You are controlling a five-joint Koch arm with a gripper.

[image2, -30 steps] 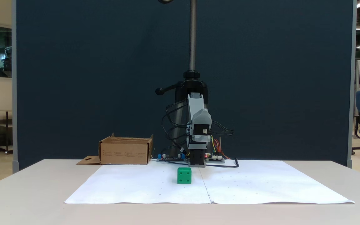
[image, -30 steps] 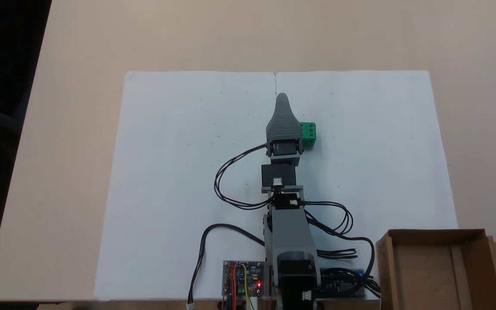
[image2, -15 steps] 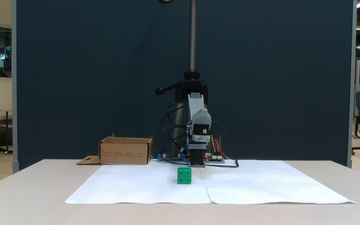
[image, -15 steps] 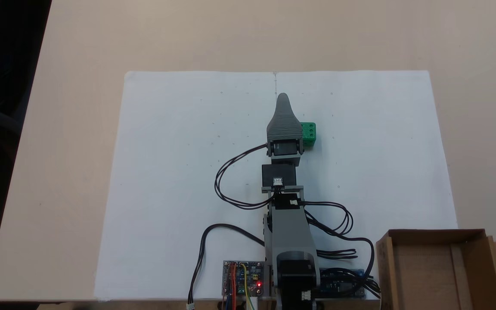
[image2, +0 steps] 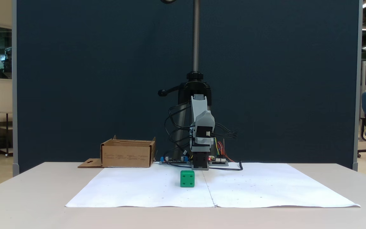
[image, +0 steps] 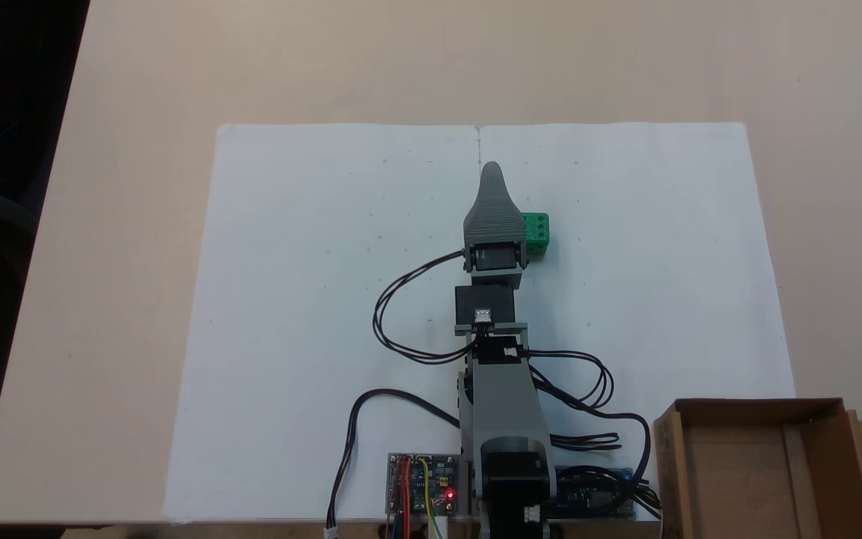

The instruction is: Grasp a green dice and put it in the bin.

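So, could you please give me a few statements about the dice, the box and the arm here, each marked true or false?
1. The green dice sits on the white paper. True.
2. The dice is inside the bin. False: the bin's visible floor is bare, and the dice lies apart from it on the paper.
3. The gripper holds the dice off the table. False: the dice rests on the paper.
4. A red light glows on the circuit board at the arm's base. True.

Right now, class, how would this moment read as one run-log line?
gripper: raised, state unclear | green dice: on white paper, ungrasped | bin: empty, beside base
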